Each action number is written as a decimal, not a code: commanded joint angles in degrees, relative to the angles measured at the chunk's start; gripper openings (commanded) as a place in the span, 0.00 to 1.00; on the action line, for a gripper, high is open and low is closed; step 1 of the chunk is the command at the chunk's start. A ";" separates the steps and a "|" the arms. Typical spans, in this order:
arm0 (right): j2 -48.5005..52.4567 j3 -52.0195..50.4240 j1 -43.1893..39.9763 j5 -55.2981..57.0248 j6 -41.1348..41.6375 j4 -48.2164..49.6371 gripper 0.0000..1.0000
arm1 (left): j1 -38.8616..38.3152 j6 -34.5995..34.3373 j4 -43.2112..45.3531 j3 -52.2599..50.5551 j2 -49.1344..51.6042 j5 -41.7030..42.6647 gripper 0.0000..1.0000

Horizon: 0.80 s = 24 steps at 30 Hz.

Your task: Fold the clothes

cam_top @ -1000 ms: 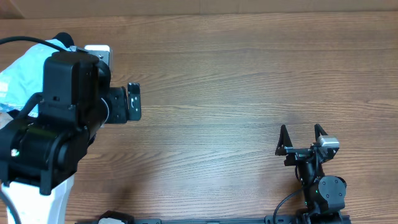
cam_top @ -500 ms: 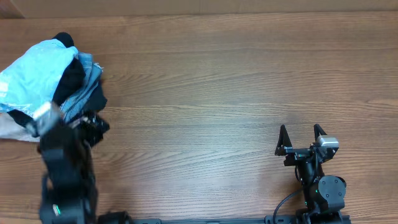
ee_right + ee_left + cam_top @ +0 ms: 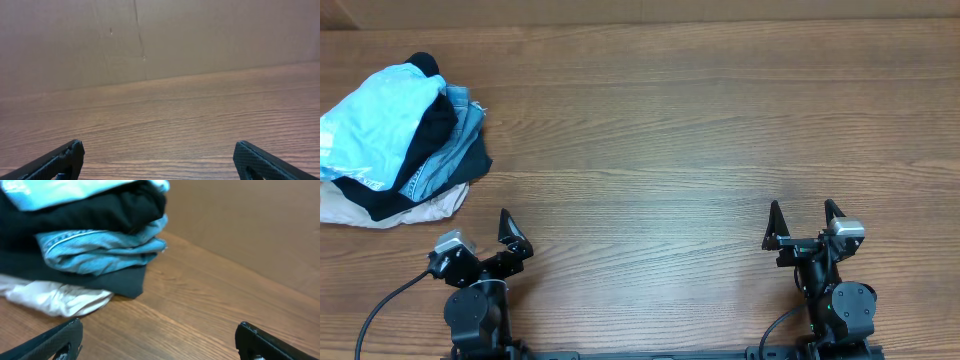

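- Starting from the desk (image 3: 700, 130), the largest thing in view, we see bare brown wood grain from about one o'clock round to six, so we judge there is plenty of flat room to spread a garment well clear of the stack.
- Behind the desk, the wrist views show a plain tan wall (image 3: 160, 35) with a thin vertical crack; nothing else of the room is visible.
- At about ten o'clock lies the pile of clothes (image 3: 395, 140), folded rather than bunched, as far as we can tell.
- On top sits the sky-blue T-shirt (image 3: 370, 125); below it we make out a black garment (image 3: 85, 215), a denim-blue garment (image 3: 100, 250) and, touching the desk, a cream garment (image 3: 55, 297).
- We would pinch only the top shirt at an edge, lift it free without dragging the layers beneath, and lay it flat mid-desk.
- The left claw (image 3: 480, 252) rests at seven o'clock, near the pile, jaws spread wide and holding nothing.
- The right claw (image 3: 804, 222) sits at five o'clock, well apart from the clothes, likewise wide and empty.
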 commanded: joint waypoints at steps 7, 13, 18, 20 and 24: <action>-0.37 -0.09 0.11 -0.15 -0.20 0.20 1.00 | -2.86 0.31 1.88 -0.37 -1.16 4.74 1.00; -0.37 -0.09 0.11 -0.15 -0.20 0.20 1.00 | -2.91 0.33 0.39 -0.37 -1.01 7.37 1.00; -0.37 -0.09 0.11 -0.15 -0.20 0.20 1.00 | -2.89 0.33 0.39 -0.37 -1.01 7.69 1.00; -0.37 -0.09 0.11 -0.13 -0.20 0.22 1.00 | -2.89 1.01 0.37 -0.37 -1.01 7.34 1.00; -0.37 -0.09 0.11 -0.13 -0.20 0.20 1.00 | -2.95 0.83 0.39 -0.37 -0.09 13.18 1.00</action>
